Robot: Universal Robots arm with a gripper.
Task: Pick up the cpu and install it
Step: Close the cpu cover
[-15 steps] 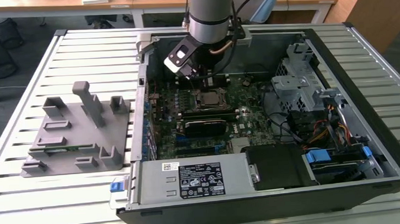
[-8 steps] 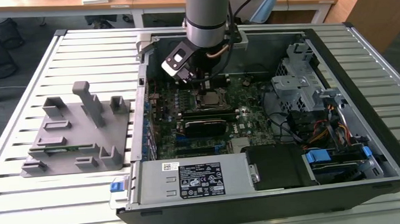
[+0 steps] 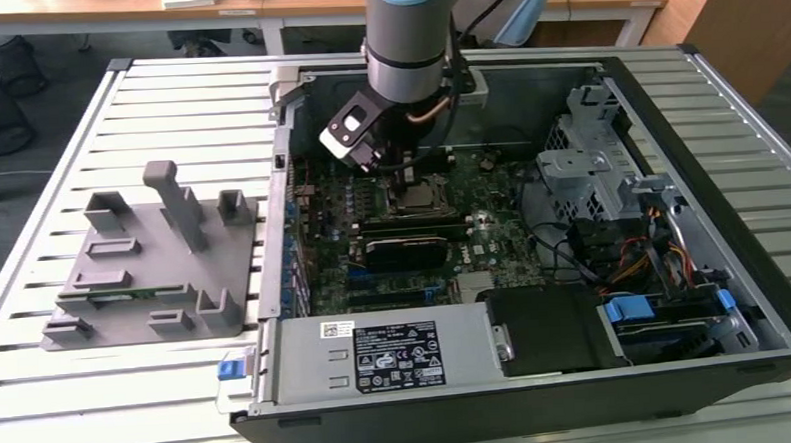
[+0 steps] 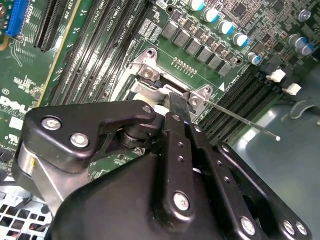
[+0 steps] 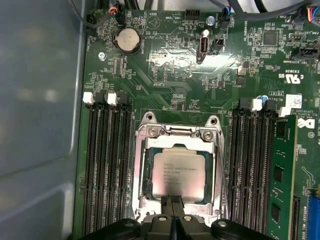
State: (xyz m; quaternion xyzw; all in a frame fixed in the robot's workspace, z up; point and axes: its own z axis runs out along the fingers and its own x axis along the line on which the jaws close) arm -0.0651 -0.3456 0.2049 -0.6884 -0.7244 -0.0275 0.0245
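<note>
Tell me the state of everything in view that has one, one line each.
cpu: lying flat in the socket, metal top up.
gripper: shut, fingertips at the cpu's edge.
socket lever: unlatched, sticking out free.
case: side open, motherboard exposed.
memory slots: all empty but one.
</note>
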